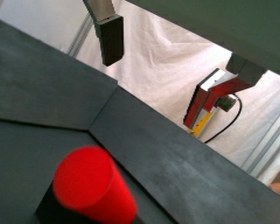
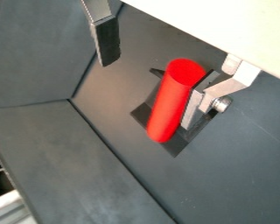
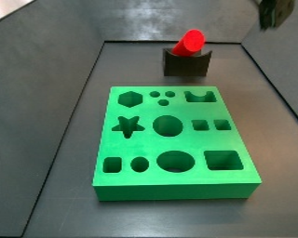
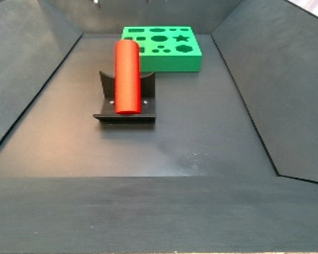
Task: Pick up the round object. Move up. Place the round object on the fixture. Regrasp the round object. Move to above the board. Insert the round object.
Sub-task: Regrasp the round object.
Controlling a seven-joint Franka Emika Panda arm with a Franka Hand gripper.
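Lying in the fixture (image 4: 123, 107), the round object (image 4: 124, 73) is resting lengthwise in the notch, left of center in a side view, with the board (image 4: 163, 48) sitting behind it near the top of the frame. From the opposite side view, the peg is showing at top center behind the green slab. Both wrist views are showing the gripper (image 2: 157, 59) hanging above the peg, fingers (image 2: 106, 38) spread wide, gripping nothing.

Round object (image 4: 124, 71) was bright red, plain. Fixture (image 4: 126, 107) was dark grey. Board (image 3: 171, 140) was bright green with darker green holes. Gripper (image 2: 154, 52), above the fixture, showed silver fingers (image 2: 104, 39) with dark pads.
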